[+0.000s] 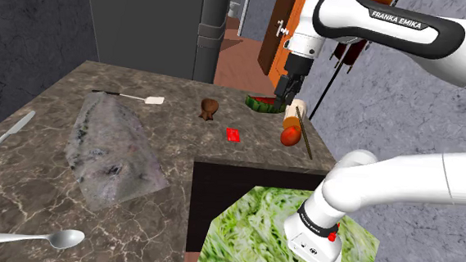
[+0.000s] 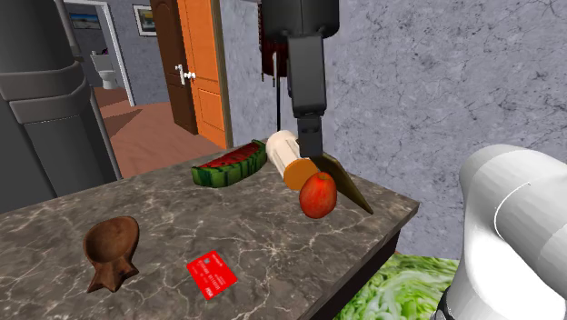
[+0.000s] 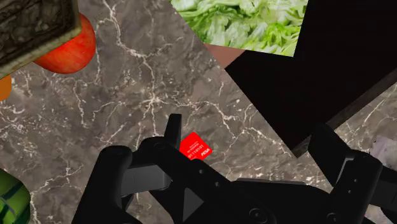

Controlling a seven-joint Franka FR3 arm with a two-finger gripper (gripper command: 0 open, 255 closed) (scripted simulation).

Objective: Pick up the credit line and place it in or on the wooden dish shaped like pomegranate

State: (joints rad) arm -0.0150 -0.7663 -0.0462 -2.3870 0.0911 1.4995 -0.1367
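Tool (image 1: 287, 91): released, fingers apart, above the worktop (image 1: 174, 135).
Red card (image 1: 234, 135): flat on the worktop below the tool, seemingly nearer one finger, untouched.
Wooden dish (image 1: 209, 109): beyond the card, well apart from the tool.

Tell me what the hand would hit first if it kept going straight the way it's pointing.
Probably the bare marble countertop: the hand points down at it, fingers apart. In the wrist view the red card lies close to one finger, which might touch its edge; depth is unclear.
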